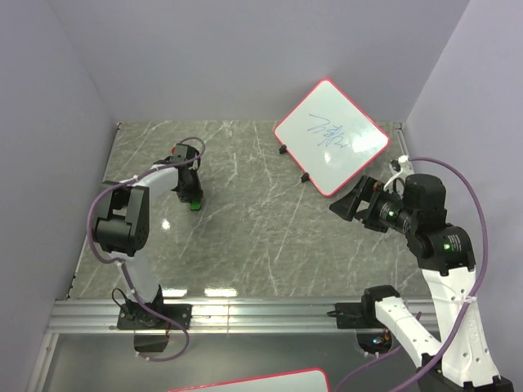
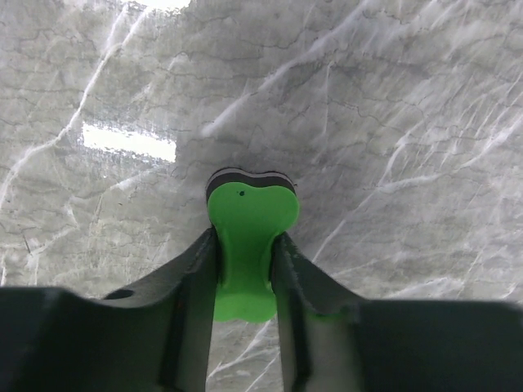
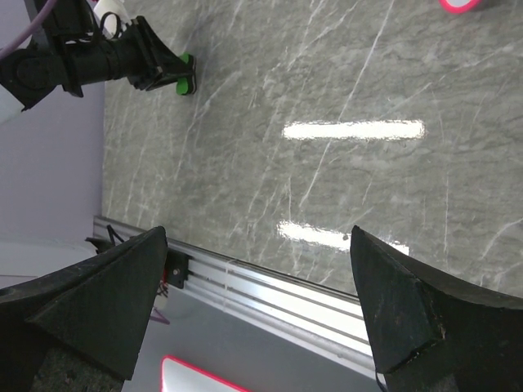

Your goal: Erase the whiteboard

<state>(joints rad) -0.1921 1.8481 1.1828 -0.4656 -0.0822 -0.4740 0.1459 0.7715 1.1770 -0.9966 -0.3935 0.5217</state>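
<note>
The whiteboard (image 1: pixel 331 137) lies turned like a diamond at the back right of the table, pink-red rimmed, with blue pen scribble in its middle. Only its rim corner (image 3: pixel 462 4) shows in the right wrist view. My left gripper (image 1: pixel 194 196) is at the left of the table, far from the board, shut on a small green eraser block (image 1: pixel 194 204). In the left wrist view both fingers pinch the eraser's (image 2: pixel 245 245) narrow waist, its dark pad side against the marble. My right gripper (image 1: pixel 343 206) hovers just in front of the board's near corner, wide open and empty (image 3: pixel 257 237).
A metal rail (image 1: pixel 261 314) runs along the table's near edge. Purple walls close the left, back and right. A thin sliver of another pink-rimmed board (image 1: pixel 253 380) lies below the rail. The left arm and the eraser (image 3: pixel 185 75) show in the right wrist view.
</note>
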